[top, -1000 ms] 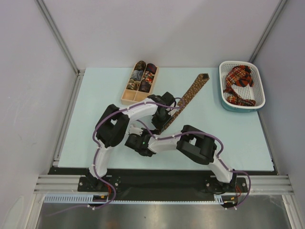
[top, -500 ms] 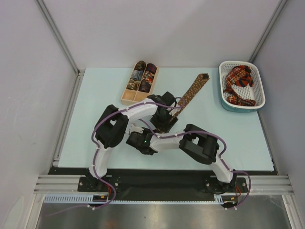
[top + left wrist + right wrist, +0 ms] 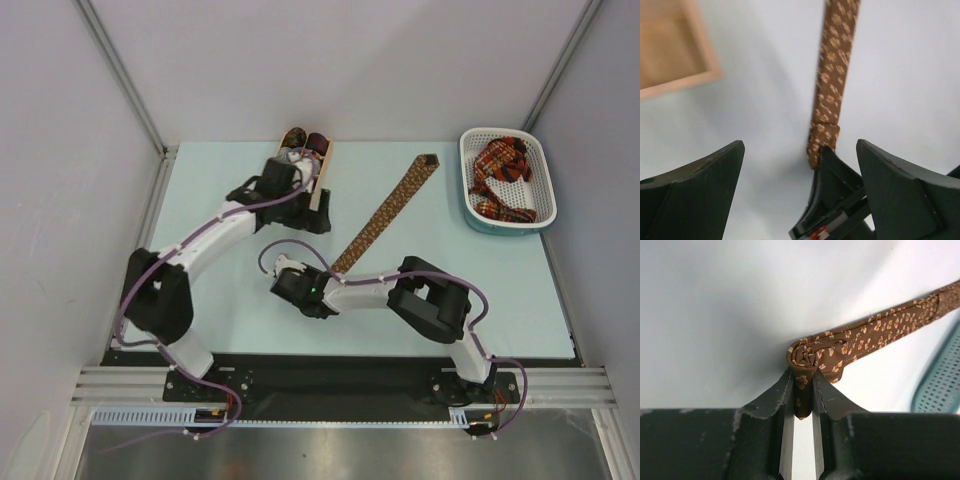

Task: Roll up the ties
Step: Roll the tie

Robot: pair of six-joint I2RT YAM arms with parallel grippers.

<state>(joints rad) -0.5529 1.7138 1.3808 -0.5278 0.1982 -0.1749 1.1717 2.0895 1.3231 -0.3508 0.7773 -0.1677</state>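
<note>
From above, the brown tie (image 3: 385, 215) lies in a straight diagonal across the table (image 3: 200, 260). Its square-cut end points toward the far edge, right of the middle, and its other end sits near the table's centre. The right arm reaches in from the near right corner, and the right pincer (image 3: 330, 275) meets the tie at that central end. The left arm stretches to the far edge, left of the middle, with the left pincer (image 3: 312, 212) hanging over the wooden box (image 3: 322, 185). A couple of rolled ties (image 3: 318, 143) peek out of the box's far compartments. In the far right corner, a basket (image 3: 463, 170) holds a heap of red plaid ties (image 3: 500, 175).

On the left wrist camera, the left pincer (image 3: 800, 145) is spread wide, with nothing between its dark fingers. Past them are the pale table (image 3: 765, 100), a corner of the wooden box (image 3: 675, 50) and the brown tie (image 3: 835, 60) running away up the view. The tie's curled end rests against the other arm's black fingers.

On the right wrist camera, the right pincer (image 3: 801, 380) is pinching the brown tie (image 3: 875, 335). The fingers are nearly pressed together on the fabric, and a small, tight coil sits just above the tips. The rest of the tie trails flat toward the basket (image 3: 940, 385).
</note>
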